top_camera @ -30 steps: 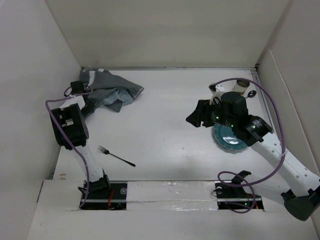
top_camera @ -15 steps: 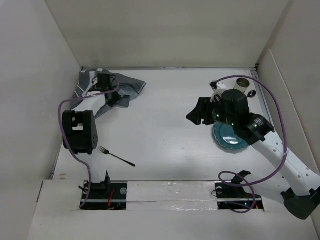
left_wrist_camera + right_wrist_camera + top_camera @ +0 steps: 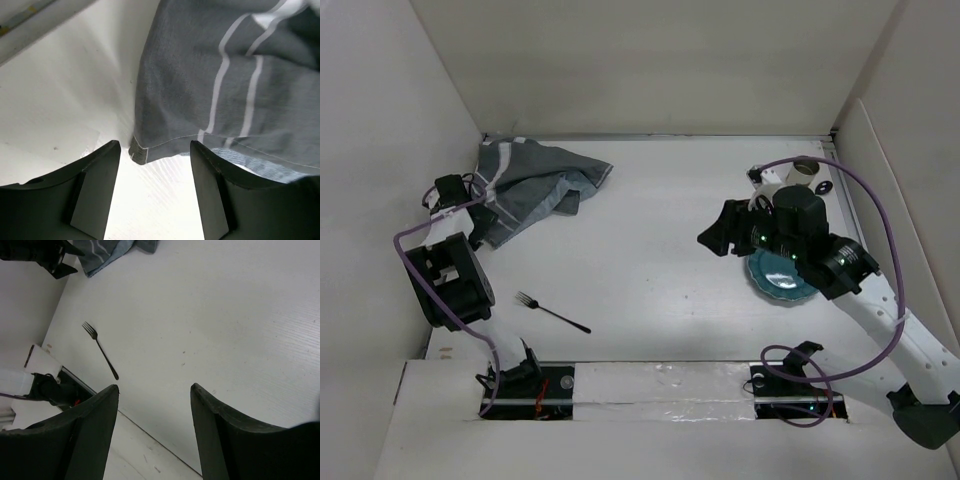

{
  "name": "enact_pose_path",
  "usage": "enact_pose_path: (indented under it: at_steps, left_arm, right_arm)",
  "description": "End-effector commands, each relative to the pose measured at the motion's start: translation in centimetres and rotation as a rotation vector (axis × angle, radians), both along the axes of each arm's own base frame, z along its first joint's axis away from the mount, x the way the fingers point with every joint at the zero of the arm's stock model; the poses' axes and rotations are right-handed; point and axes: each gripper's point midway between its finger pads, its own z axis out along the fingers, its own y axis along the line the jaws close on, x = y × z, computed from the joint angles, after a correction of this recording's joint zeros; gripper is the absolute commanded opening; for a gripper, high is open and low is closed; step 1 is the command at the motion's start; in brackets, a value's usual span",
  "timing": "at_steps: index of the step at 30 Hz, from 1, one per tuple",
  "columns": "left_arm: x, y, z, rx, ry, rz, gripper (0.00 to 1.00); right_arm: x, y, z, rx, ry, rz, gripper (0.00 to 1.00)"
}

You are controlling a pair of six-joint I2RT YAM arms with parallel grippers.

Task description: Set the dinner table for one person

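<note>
White arm links [image 3: 868, 300], black joint housings [image 3: 450, 285], looping purple cables [image 3: 871, 203], green lights [image 3: 763, 237], dark grey gripper fingers [image 3: 95, 192]

One table [image 3: 650, 230] carries everything. On it lie one grey striped cloth [image 3: 535, 185], one fork [image 3: 552, 313], one teal plate [image 3: 775, 283] and one cup [image 3: 806, 171]. One small dark thing [image 3: 823, 187] sits just beside the cup, too small to name. There are two arms, the left arm [image 3: 445, 280] and the right arm [image 3: 800, 225]. Each arm has one purple cable and one pincer, making two pincers in all: the left pincer [image 3: 155, 150] and the right pincer [image 3: 155, 390].
</note>
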Motion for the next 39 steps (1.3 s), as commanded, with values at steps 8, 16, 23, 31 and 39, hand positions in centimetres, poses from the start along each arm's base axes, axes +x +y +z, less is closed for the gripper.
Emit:
enact_pose_path:
  at_steps: [8,16,23,31,39]
  left_arm:
    - [1.2,-3.8,-3.6,-0.099,0.039,-0.132,0.0]
    - [7.3,-22.0,2.5,-0.241,-0.203,-0.513,0.0]
    - [6.0,-43.3,5.0,-0.413,-0.251,-0.876,0.02]
    - [3.0,-50.1,7.1,-0.322,-0.241,-1.079,0.48]
    - [3.6,-32.8,13.0,-0.051,-0.405,-0.66,0.38]
  right_arm:
    - [-0.8,0.2,0.1,0.014,-0.007,0.021,0.65]
    - [0.5,-0.3,0.0,-0.012,-0.019,-0.04,0.65]
    - [2.7,-1.4,-0.7,-0.061,-0.028,-0.135,0.68]
    - [5.4,-3.1,-3.3,-0.054,0.053,-0.294,0.76]
    - [8.4,-1.8,-6.4,0.035,0.156,-0.324,0.0]
